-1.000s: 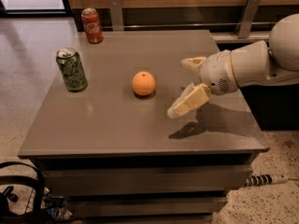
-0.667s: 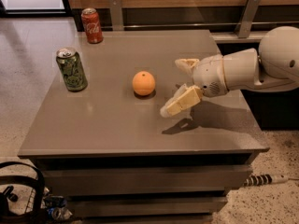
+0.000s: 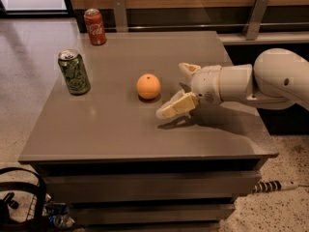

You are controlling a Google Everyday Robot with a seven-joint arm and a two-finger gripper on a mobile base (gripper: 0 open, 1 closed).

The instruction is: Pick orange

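Tool (image 3: 176,89) hovering low over tabletop (image 3: 96,129), fingers spread apart, gripping nothing. Orange (image 3: 148,86) sitting just ahead of its fingertips, untouched. Risk: one fingertip clipping the round fruit first, rolling it beyond reach.

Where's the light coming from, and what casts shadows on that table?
Camera view: light seems overhead, since the open gripper, right of the orange, drops a dark shadow on the table just beneath it; the orange's shadow hugs its base; the top-left floor shows pale glare.
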